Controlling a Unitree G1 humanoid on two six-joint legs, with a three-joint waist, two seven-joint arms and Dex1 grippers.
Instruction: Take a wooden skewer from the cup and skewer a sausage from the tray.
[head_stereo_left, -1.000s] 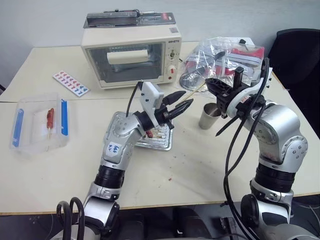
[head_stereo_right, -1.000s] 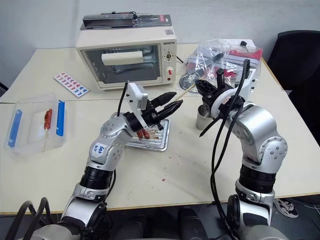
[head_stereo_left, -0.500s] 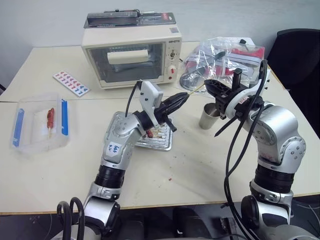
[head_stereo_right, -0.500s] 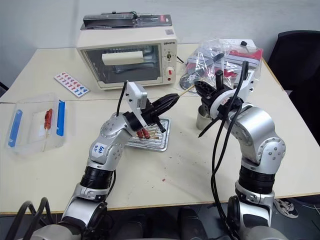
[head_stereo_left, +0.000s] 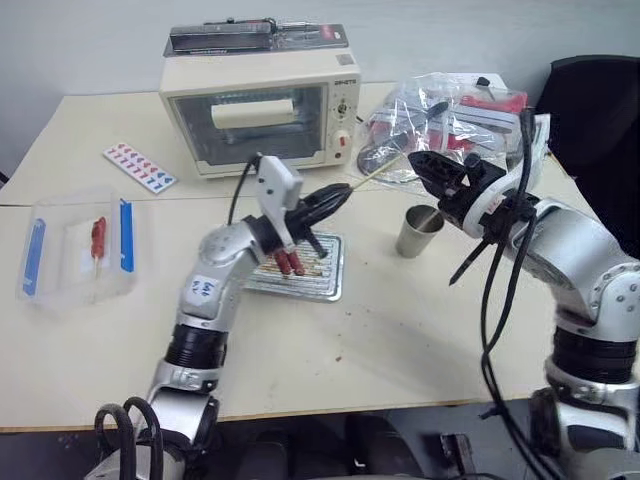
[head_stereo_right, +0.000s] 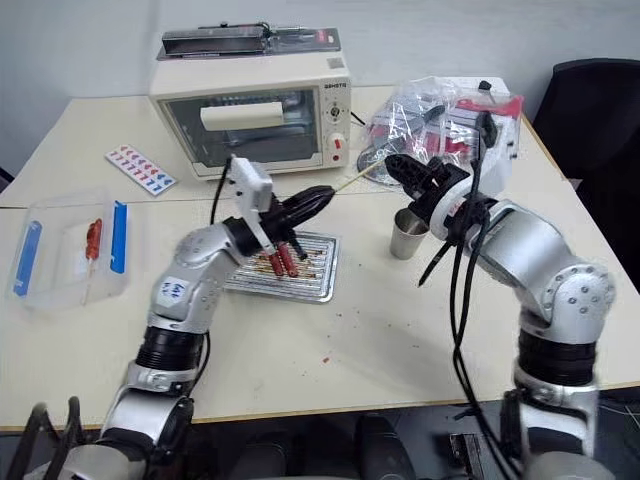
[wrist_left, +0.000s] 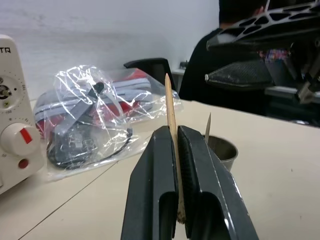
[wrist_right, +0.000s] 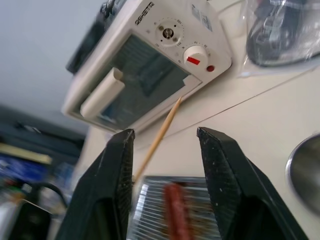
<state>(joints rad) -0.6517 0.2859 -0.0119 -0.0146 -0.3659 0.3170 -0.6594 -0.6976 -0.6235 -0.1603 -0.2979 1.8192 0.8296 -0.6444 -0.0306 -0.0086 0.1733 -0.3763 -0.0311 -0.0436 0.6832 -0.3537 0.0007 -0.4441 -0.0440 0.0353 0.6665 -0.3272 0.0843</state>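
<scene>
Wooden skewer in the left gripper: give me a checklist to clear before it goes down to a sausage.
1. Thin pale wooden skewer clamped in the left gripper: ok.
2. Right gripper open and off the skewer: ok.
3. Pointed tip free, clear of the gripper: ok.
4. Two slim red-brown sausages lying in the ribbed silver metal tray: ok.
5. Tip aimed down at a sausage: not ok, it points up and away towards the crinkled clear plastic bag.
6. Small tapered cup upright, apart from the tray: ok.
</scene>
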